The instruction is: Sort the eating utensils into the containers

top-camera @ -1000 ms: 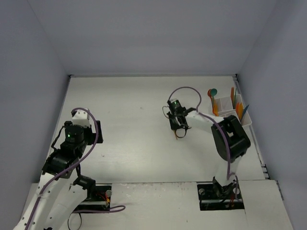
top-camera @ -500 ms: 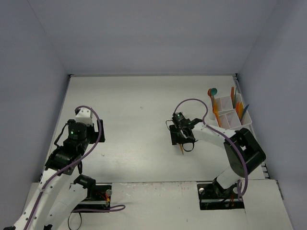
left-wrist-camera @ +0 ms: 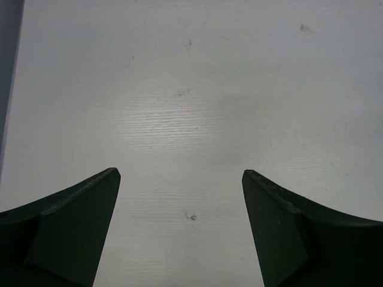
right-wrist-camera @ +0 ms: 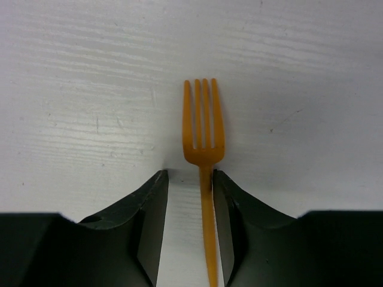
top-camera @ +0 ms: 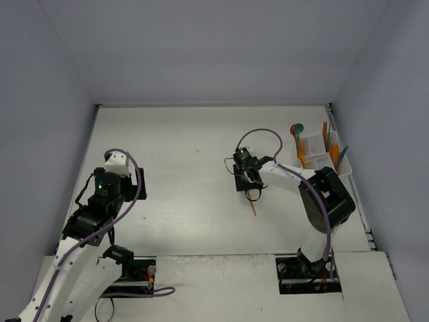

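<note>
White table (right-wrist-camera: 72,72) — right claw (right-wrist-camera: 190,176) straddles fork (right-wrist-camera: 203,119).

Robot arms: two are standing at the near edge, the left arm (top-camera: 87,228) and the right arm (top-camera: 325,198).
Grippers: two are showing, the left gripper (left-wrist-camera: 179,173) and the right gripper (right-wrist-camera: 190,173), each carrying two fingers.
Purple cables: two are looping, one along each arm.
Orange fork (right-wrist-camera: 203,128): one is lying on the table (top-camera: 181,134), showing four tines.
White organizer (top-camera: 323,168): one is sitting far right.
Utensils (top-camera: 333,143) in it: about five are sticking up, orange and teal; the exact count is too small to tell.
</note>
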Available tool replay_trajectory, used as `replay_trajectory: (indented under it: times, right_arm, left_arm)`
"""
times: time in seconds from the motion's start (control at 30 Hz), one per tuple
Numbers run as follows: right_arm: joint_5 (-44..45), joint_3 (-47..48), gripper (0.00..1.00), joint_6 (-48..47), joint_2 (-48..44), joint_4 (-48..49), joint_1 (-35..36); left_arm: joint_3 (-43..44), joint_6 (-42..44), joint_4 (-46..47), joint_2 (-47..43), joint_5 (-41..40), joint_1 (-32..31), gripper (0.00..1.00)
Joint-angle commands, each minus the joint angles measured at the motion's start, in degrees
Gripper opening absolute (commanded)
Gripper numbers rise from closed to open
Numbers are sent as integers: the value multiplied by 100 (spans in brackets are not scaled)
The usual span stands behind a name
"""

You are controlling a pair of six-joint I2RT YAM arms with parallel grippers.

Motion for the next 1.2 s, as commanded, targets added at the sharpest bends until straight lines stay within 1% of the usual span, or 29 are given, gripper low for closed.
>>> replay_trajectory:
  times: [0.0,0.03,0.2,0.33,0.5,0.67,0.77,0.83,0.97,1.03,1.1,1.17]
  right_arm:
    - [312,45,28,-55,229,-77,-75]
    - [321,76,25,-78,238,-71,-80]
    - [400,309,0,-290,328,-45,-263]
    - [374,562,0,-635,52,-6,-340]
    - [465,779,0,-1270,-865,148,-523]
    - [547,645,0,-1993,-2148,512,-1063]
    - [658,465,0,-2603,-2897,787,-1591]
    - [740,289,0,-2863,-3176,1068,-1819]
    - [559,-120,0,-3195,-3520,1815,-2472]
    - [355,-204,0,-3248,-3483,2049,-2827]
    - [-106,-345,0,-3315,-3342,2302,-3237]
    - [-340,-486,0,-3370,-3232,2539,-3368]
  left_arm:
    - [85,74,316,28,-2,-16,81]
    - [84,74,317,31,-1,-16,81]
    - [93,83,326,66,17,-16,81]
    - [93,83,326,37,1,-16,81]
    - [93,91,320,-21,-15,-16,81]
    - [93,90,326,-76,-45,-16,81]
    - [93,91,334,-92,-37,-24,81]
    - [84,100,343,-118,-36,-25,81]
    - [75,108,361,-136,-36,-33,81]
    - [75,119,361,-154,-38,-43,81]
    - [75,134,361,-162,-60,-50,81]
    - [66,146,363,-149,-62,-51,81]
